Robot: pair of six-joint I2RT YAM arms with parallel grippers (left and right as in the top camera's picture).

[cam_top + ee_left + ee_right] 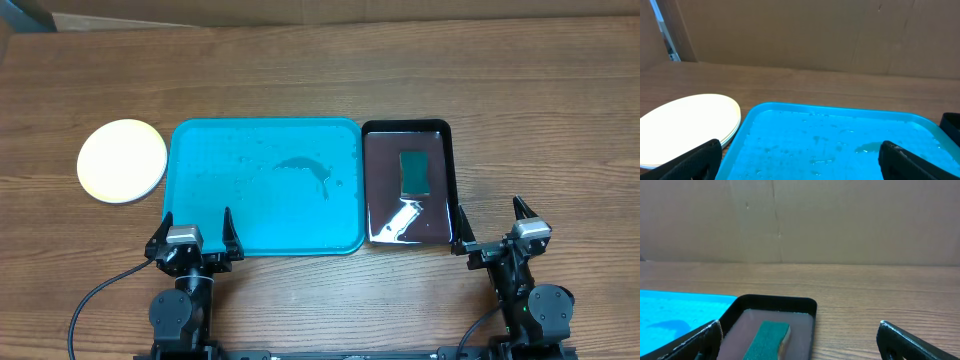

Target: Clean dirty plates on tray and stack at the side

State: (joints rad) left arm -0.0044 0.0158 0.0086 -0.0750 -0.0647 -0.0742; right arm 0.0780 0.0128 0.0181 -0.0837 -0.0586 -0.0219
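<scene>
The plates (122, 161) lie stacked on the table left of the turquoise tray (200, 150); the top one looks pale yellow-white, and edges of others show beneath it in the left wrist view (687, 122). The tray holds only wet streaks and a dark smear, and it also shows in the left wrist view (805, 140). My left gripper (196, 232) is open and empty over the tray's near edge (800, 162). My right gripper (492, 227) is open and empty, near the front right of the black tray (799, 342).
A glossy black tray (447, 180) with brownish water and a green sponge (414, 172) stands right of the turquoise tray; the sponge shows in the right wrist view (767, 339). A cardboard wall runs along the table's back edge.
</scene>
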